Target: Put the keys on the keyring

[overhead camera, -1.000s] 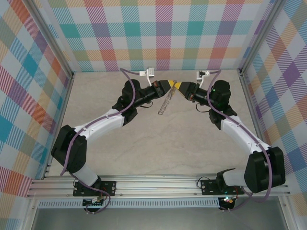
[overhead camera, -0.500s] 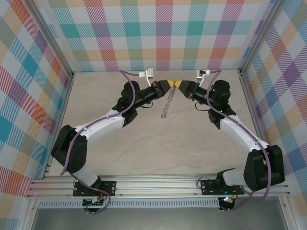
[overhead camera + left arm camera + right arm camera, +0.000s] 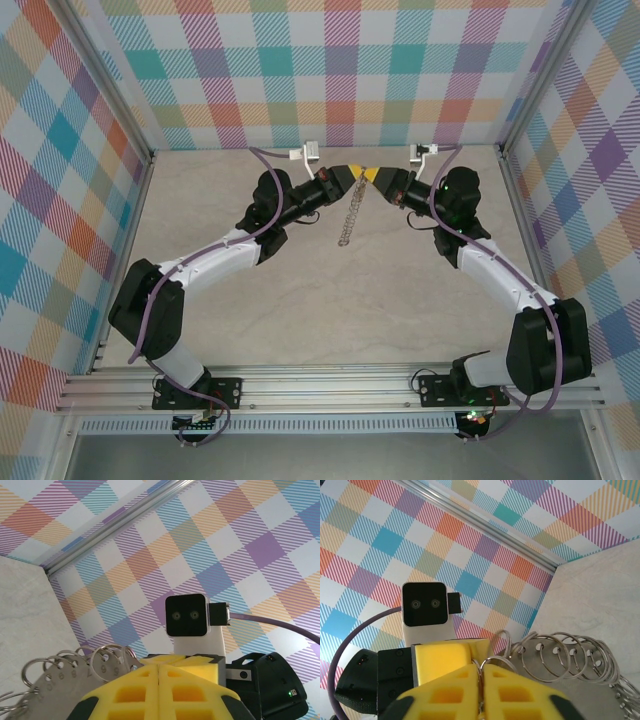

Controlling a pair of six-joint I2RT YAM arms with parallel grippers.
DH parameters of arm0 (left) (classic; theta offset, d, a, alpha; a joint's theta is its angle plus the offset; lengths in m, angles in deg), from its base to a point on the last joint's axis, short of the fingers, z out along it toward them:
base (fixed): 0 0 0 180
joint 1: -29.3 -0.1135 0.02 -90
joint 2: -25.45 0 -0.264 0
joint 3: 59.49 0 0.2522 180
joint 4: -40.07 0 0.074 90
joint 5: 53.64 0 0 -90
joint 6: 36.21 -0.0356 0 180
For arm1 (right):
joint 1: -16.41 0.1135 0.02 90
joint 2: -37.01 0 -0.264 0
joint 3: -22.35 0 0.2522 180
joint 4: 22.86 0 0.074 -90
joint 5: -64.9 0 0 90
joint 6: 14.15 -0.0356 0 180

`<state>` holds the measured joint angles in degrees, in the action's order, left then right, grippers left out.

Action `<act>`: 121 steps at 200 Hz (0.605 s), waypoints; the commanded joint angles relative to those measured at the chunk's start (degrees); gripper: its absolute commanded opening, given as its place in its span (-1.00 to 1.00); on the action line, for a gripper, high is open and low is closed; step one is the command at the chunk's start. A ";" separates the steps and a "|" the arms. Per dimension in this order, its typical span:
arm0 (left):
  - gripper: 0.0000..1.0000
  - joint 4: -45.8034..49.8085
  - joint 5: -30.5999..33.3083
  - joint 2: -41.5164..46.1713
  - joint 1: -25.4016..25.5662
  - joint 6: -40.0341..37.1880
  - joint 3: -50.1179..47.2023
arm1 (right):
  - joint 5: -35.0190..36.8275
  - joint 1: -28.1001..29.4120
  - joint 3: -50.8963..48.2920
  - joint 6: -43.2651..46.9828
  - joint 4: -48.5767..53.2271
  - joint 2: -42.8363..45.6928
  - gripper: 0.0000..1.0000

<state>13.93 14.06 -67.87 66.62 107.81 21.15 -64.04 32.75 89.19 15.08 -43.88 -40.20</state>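
High over the far middle of the table my left gripper [image 3: 354, 174] and right gripper [image 3: 369, 177] meet tip to tip. The keyring [image 3: 348, 216], a limp silver chain of split rings, hangs down from that meeting point. In the right wrist view my right gripper [image 3: 481, 669] is shut on one thin ring of the keyring [image 3: 570, 655], whose other rings fan out to the right. In the left wrist view my left gripper [image 3: 159, 669] is shut, and the keyring [image 3: 75, 667] runs in behind its left fingertip. The keyring holds small metal tags, no keys.
The beige table [image 3: 300, 290] is walled by checked panels [image 3: 340, 70] on three sides, with a metal rail [image 3: 330, 385] at the near edge. Each wrist camera faces the other arm's camera block [image 3: 186, 616] [image 3: 424, 605] at close range.
The right gripper's fingers have closed further onto the ring. The hanging keyring, swinging and blurred a second ago, now hangs straighter and still. Both arms have barely shifted.
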 commanded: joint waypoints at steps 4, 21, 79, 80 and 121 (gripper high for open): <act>-1.00 -3.88 -1.60 -1.19 0.63 0.73 0.45 | -3.56 0.87 -0.17 0.00 -3.67 -0.13 -0.70; -1.00 -3.87 -1.84 -1.38 0.78 0.82 0.72 | -3.68 0.87 -0.08 -0.31 -4.08 -0.48 -0.91; -1.00 -2.67 -1.22 -0.90 1.00 0.23 0.53 | -2.73 0.89 -0.34 1.06 -2.63 0.43 -1.00; -1.00 -2.57 -1.19 -0.86 1.00 0.22 0.54 | -2.73 0.89 -0.34 1.12 -2.56 0.45 -1.00; -0.96 1.59 -0.46 -0.05 0.77 -1.67 1.33 | -2.67 0.71 0.06 4.11 1.93 1.10 -1.00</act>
<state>13.67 14.15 -68.74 66.67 108.03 21.17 -64.56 32.57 89.06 16.00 -43.25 -40.62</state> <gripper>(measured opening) 0.049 0.050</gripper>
